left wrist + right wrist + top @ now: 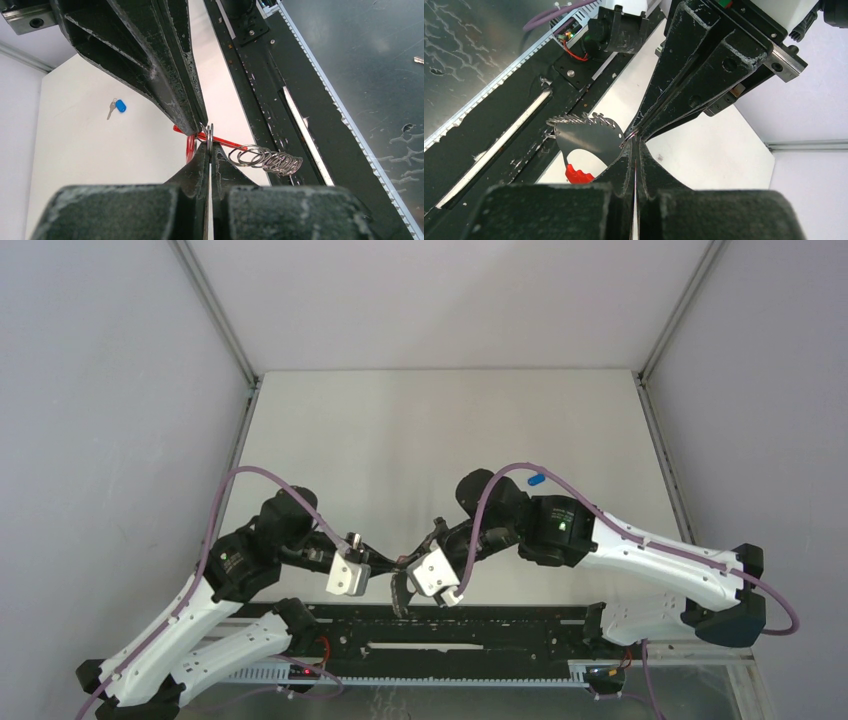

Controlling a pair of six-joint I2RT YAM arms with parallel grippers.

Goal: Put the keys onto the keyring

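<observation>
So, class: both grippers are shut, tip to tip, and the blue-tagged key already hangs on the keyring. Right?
No. The blue-tagged key lies alone on the table, away from the keyring, as the left wrist view shows. The left gripper and right gripper are shut, tip to tip.

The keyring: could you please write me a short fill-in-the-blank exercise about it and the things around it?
1. The key lying alone on the table has a ___ tag.
2. The left gripper and the right gripper both have their jaws ___.
3. The keyring, pinched by the left gripper, has a curved band coloured ___.
Missing words: blue; shut; red.
</observation>
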